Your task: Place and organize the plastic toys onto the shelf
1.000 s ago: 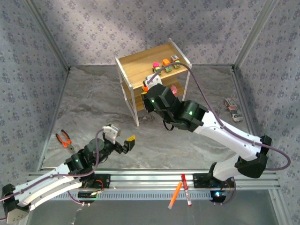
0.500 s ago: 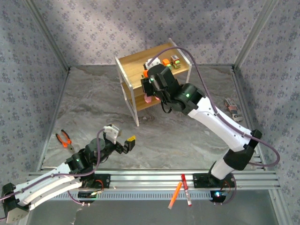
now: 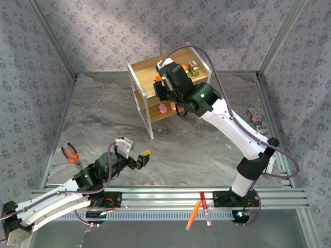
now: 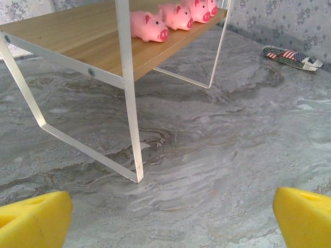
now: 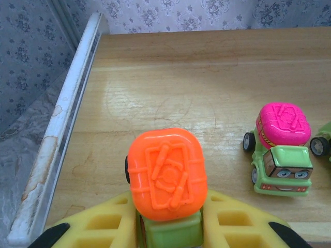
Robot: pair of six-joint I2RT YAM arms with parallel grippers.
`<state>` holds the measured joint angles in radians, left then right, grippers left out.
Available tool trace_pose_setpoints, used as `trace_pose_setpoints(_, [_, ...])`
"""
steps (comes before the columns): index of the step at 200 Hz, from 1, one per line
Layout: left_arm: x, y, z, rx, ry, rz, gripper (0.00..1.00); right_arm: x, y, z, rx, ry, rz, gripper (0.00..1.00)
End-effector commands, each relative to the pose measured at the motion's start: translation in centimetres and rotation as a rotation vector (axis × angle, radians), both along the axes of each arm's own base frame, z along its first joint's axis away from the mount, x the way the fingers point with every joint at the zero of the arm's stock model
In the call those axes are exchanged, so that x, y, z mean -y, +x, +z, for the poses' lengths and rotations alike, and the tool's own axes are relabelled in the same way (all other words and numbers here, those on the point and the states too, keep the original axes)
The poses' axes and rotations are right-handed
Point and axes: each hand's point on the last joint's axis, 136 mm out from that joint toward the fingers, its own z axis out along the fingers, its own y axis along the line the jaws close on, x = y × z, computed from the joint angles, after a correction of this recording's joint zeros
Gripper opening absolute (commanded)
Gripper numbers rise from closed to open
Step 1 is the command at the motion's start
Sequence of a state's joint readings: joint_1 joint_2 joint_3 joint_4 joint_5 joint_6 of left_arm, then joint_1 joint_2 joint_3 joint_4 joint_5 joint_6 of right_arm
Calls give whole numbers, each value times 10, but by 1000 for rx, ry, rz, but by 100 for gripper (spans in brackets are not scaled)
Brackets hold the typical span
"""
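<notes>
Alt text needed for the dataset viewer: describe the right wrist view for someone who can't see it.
The right gripper holds a green toy truck with an orange top between its yellow fingers, over the shelf's wooden top board. A pink-topped truck stands on the board at picture right, facing the camera.

green truck (image 5: 324, 140) cut off by right edge, farthest pig (image 4: 212, 7) cropped at top edge

On the shelf (image 3: 144, 70), trucks (image 5: 281, 150) stand above pigs (image 4: 149, 26).
</notes>
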<state>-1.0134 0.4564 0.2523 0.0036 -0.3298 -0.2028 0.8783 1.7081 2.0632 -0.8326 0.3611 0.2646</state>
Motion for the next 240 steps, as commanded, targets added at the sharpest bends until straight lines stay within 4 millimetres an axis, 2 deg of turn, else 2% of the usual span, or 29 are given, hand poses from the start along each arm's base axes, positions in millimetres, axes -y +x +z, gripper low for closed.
trace_pose_setpoints(1, [1, 3, 12, 21, -35, 9, 100, 2, 1, 1, -19, -17, 4, 28])
trace_pose_setpoints(116, [1, 4, 12, 19, -29, 13, 100, -3, 14, -10, -57, -75, -1, 28])
trace_pose_setpoints(240, [1, 5, 11, 18, -22, 16, 100, 1, 20, -19, -78, -109, -10, 29])
